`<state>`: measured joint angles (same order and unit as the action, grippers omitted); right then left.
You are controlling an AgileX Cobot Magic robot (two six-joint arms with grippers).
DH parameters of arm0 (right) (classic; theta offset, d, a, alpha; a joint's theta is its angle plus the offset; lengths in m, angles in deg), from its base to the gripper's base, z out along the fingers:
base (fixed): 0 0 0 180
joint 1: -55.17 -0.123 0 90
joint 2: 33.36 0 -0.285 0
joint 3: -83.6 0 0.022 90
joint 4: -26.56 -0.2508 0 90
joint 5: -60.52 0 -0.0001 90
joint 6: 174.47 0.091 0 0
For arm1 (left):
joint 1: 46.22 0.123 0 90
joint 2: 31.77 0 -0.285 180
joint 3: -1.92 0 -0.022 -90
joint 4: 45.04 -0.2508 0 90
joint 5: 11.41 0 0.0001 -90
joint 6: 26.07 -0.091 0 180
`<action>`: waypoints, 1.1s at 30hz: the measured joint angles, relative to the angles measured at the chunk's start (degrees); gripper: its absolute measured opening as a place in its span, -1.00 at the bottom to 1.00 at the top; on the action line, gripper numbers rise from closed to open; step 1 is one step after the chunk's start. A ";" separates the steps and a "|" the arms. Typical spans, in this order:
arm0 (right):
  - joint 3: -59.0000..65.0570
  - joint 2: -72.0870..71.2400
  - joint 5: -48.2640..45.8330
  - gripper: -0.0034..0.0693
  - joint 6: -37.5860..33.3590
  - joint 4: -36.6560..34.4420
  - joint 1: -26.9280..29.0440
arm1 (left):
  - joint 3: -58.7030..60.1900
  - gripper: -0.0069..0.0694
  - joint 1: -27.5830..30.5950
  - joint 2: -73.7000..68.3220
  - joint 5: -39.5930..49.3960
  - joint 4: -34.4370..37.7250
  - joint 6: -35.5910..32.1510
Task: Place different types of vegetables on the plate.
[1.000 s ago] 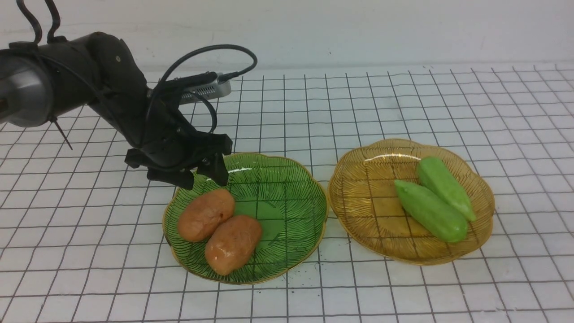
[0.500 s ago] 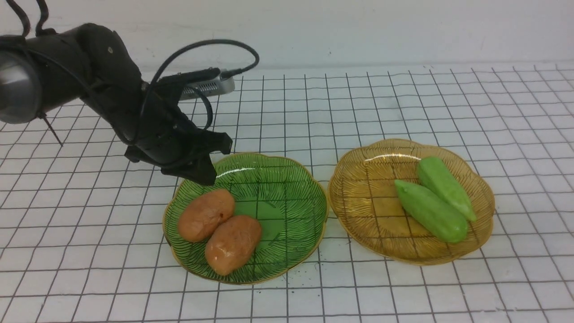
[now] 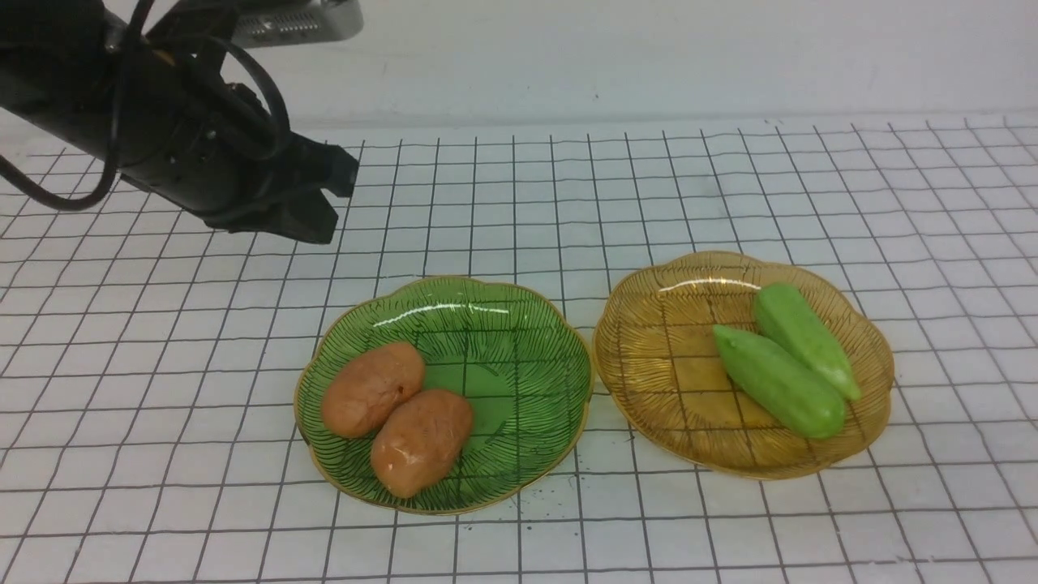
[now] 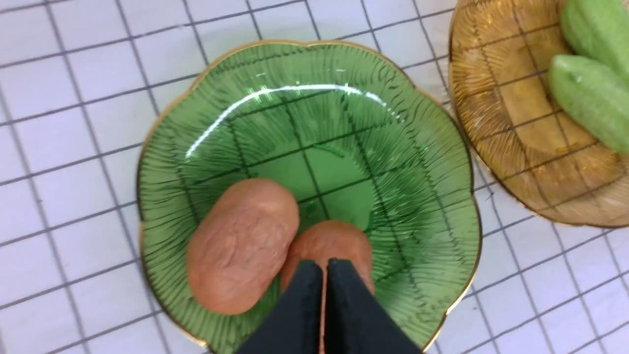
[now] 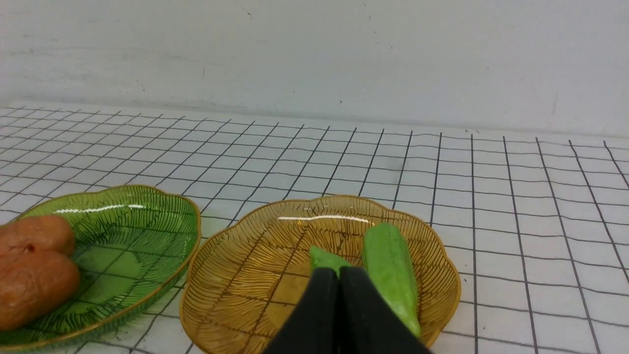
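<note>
Front view first: at the far left you have your left gripper (image 3: pixel 320 195) raised above the grid-patterned table (image 3: pixel 146 365), its fingers together and nothing between them, clear of the green plate (image 3: pixel 527 357). Next, you see that scalloped plate with 2 orange-brown potatoes in its left part: 1 potato (image 3: pixel 373 389) lies farther left and a bit farther from you, and the other potato (image 3: pixel 422 442) lies against it, a bit nearer to you. Moving right, you find the amber plate (image 3: pixel 673 365) just beside the green one. It holds 2 light-green cucumbers in its right part, both lying aslant: 1 cucumber (image 3: pixel 780 381) is on the left side of the pair, and the other cucumber (image 3: pixel 807 337) lies alongside it, touching. Your right gripper (image 5: pixel 338 275) shows only in its own wrist view, where its fingers are together and empty, with the amber plate beyond them.
</note>
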<state>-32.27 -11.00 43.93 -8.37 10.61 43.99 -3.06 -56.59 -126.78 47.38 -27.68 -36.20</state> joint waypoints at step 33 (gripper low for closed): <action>14.54 -15.01 -4.68 -0.95 0.00 6.70 6.67 | 9.02 -0.84 0.00 32.93 13.09 -11.03 -1.10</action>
<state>-17.73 -26.01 39.25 -8.37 17.32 50.66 5.96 -56.59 -93.86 60.46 -38.71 -37.30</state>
